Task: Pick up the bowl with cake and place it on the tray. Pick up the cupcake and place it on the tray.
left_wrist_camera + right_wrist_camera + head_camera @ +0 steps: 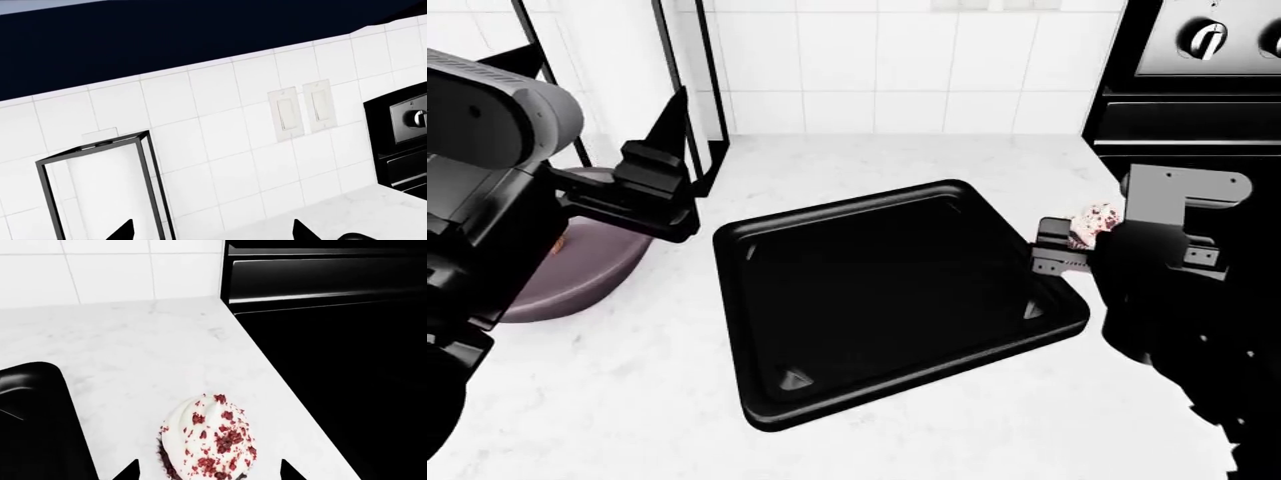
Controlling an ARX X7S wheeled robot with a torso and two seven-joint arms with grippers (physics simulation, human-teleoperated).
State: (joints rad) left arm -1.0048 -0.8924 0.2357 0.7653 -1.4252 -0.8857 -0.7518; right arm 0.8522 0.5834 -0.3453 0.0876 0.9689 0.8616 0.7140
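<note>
A white marble counter (627, 400) runs below a white tiled wall (220, 125), with a black oven (1201, 80) at the far right. In the middle of the counter lies the black tray (894, 300), square and glossy, sitting slightly skewed and holding nothing.

To the left of the tray, apart from it, rests the mauve-grey bowl (574, 270), largely hidden behind the left arm; a small orange-tan speck at its visible inner edge may be the cake (558, 243), too hidden to tell for certain. The left gripper (667, 165) hangs above the bowl's far rim, near a black wire frame (100, 185). Its wrist view shows two finger tips set wide apart, aimed at the wall, with nothing between them.

On the right, the cupcake (208, 437), white frosting with red flecks, stands on the counter just beside the tray's right edge. The right gripper (208, 471) has its fingers spread on either side of the cupcake, not pressing it.
</note>
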